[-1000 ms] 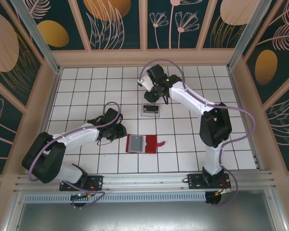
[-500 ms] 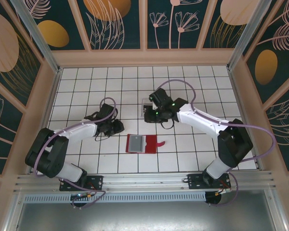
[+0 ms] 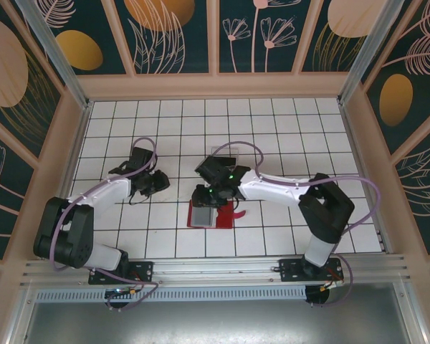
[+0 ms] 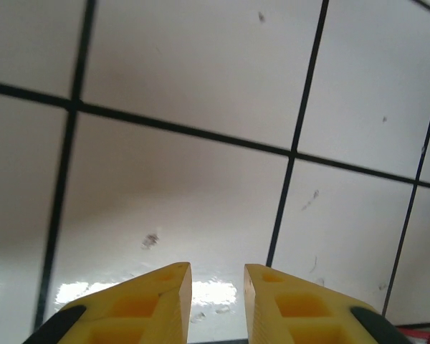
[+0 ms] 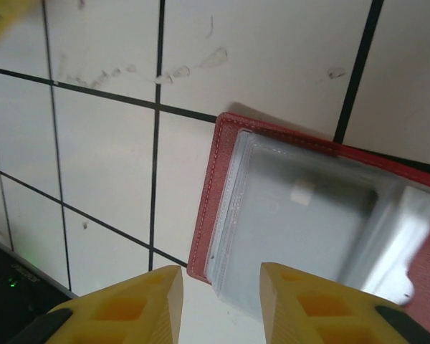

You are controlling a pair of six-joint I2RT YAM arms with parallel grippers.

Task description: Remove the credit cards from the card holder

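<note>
The red card holder (image 3: 224, 217) lies open on the white-tiled counter (image 3: 272, 122), its greyish pocket side (image 5: 301, 222) facing up. The right gripper (image 5: 218, 301) hangs just above the holder's far-left corner, its yellow fingers slightly parted and empty. Well to the holder's left, the left gripper (image 4: 217, 297) shows a narrow gap over bare tile, holding nothing.

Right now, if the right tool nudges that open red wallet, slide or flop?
Likely slides: the card holder lies open and flat on glossy tile. Gripped by one edge, it probably sags at the fold. Its clear pocket looks slick.
</note>
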